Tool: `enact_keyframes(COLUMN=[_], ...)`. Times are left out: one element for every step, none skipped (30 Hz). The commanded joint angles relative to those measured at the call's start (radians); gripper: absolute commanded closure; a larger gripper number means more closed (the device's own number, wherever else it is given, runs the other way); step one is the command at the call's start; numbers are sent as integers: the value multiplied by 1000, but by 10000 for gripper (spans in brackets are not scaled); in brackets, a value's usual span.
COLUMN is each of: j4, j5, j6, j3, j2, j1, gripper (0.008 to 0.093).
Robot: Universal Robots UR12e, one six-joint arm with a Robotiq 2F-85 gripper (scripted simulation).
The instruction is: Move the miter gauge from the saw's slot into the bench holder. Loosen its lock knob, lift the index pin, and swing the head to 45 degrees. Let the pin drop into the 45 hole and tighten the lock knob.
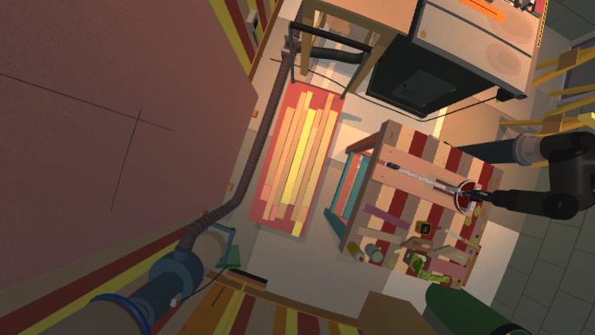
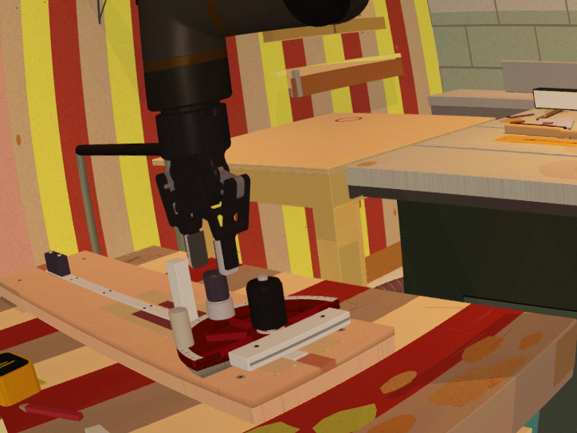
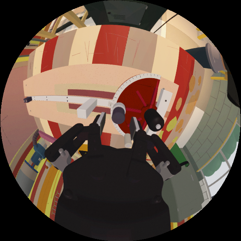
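Note:
The miter gauge (image 2: 250, 329) lies in the bench holder (image 2: 192, 336), its white bar (image 2: 101, 291) running along the board and its red head with the white fence (image 2: 289, 339) at the near end. A grey-purple knob (image 2: 217, 293) and a black knob (image 2: 266, 303) stand upright on the head, with a cream peg (image 2: 180, 327) and a white post (image 2: 180, 288) beside them. My gripper (image 2: 210, 259) hangs open just above the grey-purple knob (image 3: 118, 114), holding nothing.
The table saw (image 2: 481, 173) stands to the right, with a wooden table (image 2: 337, 139) behind the bench. A yellow tape measure (image 2: 14, 375) and a red pencil (image 2: 50, 411) lie on the striped bench at the left, and several small tools crowd its near side.

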Motion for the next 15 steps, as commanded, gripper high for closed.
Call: enact_keyframes(j4=[-1,-3,-5,-6,-8,-10,-13,-15,-17,-20,-22,-25,-27,-29,-31], j5=[0,0,0,0,0,0,0,0,0,0,0,0,0,0,0], j6=[0,0,0,0,0,0,0,0,0,0,0,0,0,0,0], j3=[0,1,2,2,3,4,5,7,8,9,10,11,12,13,14], j2=[0,1,2,3,4,5,6,8,9,10,12,13,14,15,17], j1=[0,0,0,0,0,0,0,0,0,0,0,0,0,0,0], gripper=[484,484,484,484,484,484,484,484,484,484,484,484,484,484,484])
